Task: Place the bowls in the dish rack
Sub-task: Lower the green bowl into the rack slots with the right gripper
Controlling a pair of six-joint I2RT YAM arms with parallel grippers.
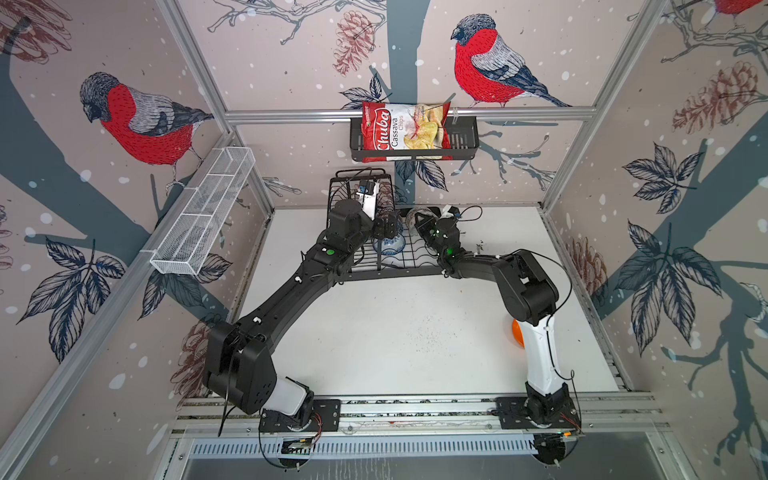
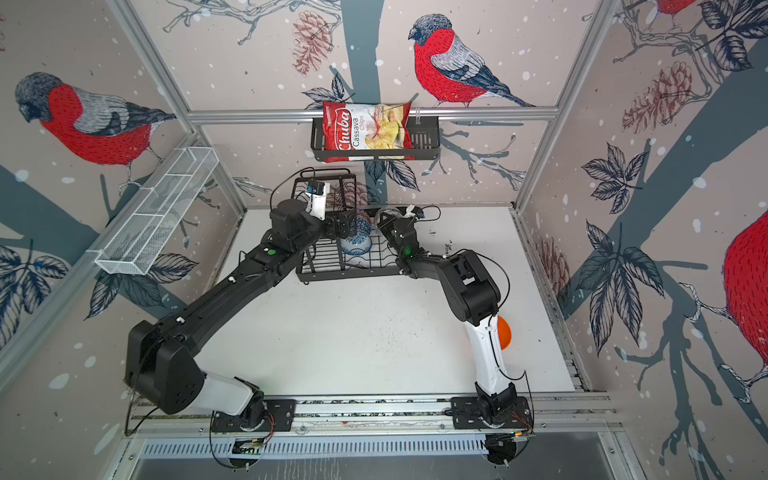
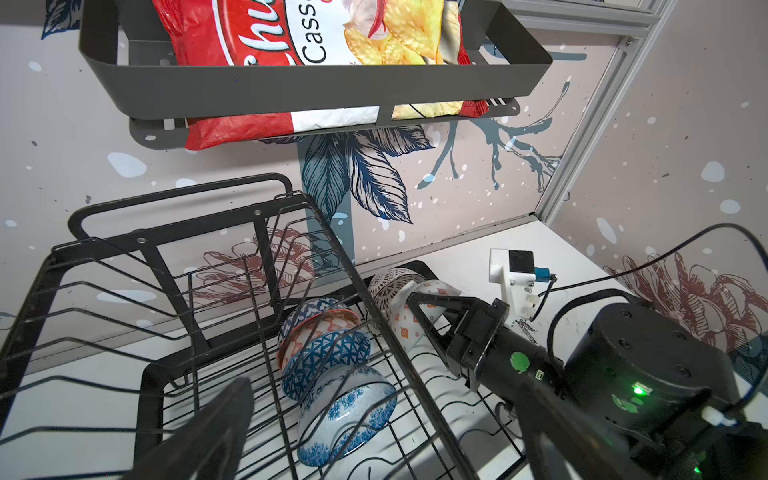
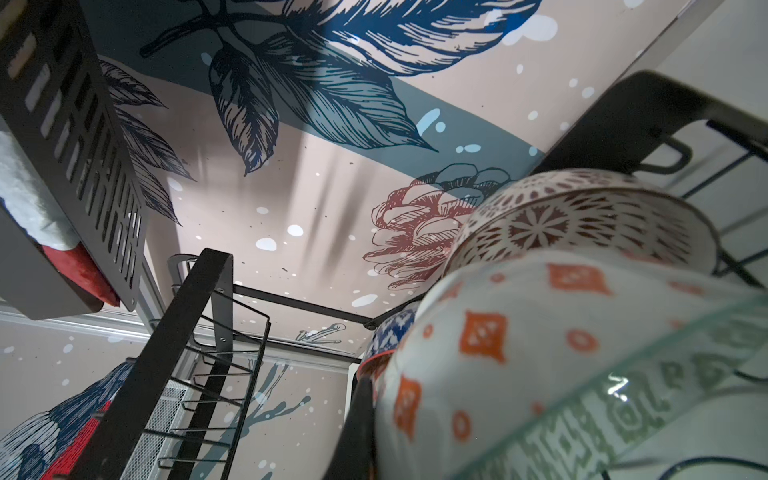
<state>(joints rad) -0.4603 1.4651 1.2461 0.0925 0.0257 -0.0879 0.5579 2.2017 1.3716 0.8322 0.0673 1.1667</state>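
Chips bag (image 1: 405,131) in black wall basket (image 1: 465,143): brand "Chuba", white script on red panel. Beside it "Cassava Chips", dark print on white. All lettering runs sideways along bag. Same wording legible in both top views, bag (image 2: 365,131). Small green badge near bag's corner: too small to read.
Left wrist view: bag (image 3: 291,45) cropped, only "Chu" and "Cass" legible.
Right wrist view: orange-diamond bowl (image 4: 498,332), green glyph-like band at rim, blurred, unreadable.

A blue-and-white floral bowl (image 2: 356,246) lies tilted on the wires of the black dish rack (image 2: 349,272) at the back of the white table (image 2: 353,345). An orange bowl (image 2: 504,332) shows partly behind the right arm (image 2: 487,357).
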